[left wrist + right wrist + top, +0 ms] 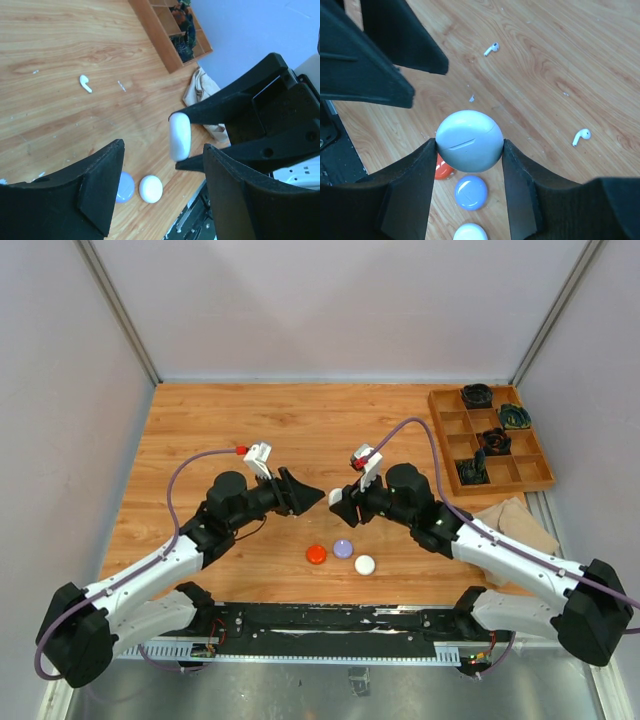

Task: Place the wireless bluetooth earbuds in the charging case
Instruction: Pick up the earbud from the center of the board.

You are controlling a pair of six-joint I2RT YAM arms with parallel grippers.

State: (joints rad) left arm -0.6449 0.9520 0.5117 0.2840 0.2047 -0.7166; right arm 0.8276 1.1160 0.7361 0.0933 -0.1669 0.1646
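**Surface.** Wood-grain table (200, 430), orange-brown, with small white flecks in the wrist views. It is closed in by pale walls on three sides, with metal posts in the far corners.

**Charging case** (469, 141). Round, white, lid seam facing the right wrist camera. It is held above the table at centre frame, pinched between both fingers of the right gripper (338, 502).

**Left gripper** (312, 494). Its fingers are spread and hold nothing, tips pointed at the case from just beside it.

**Earbuds.** The first earbud (491, 48), white, lies on the wood at the upper middle of the right wrist view. The second earbud (581, 136), also white, lies at right of that view, well apart from the first.

**Pucks.** The red puck (316, 554), lilac puck (343, 548) and white puck (364, 564) are clustered at lower centre of the top view.

**Tray** (437, 425). Wooden, with compartments, at upper right. Four of them hold dark items.

**Cloth** (512, 520). Beige and crumpled, it lies below the tray.
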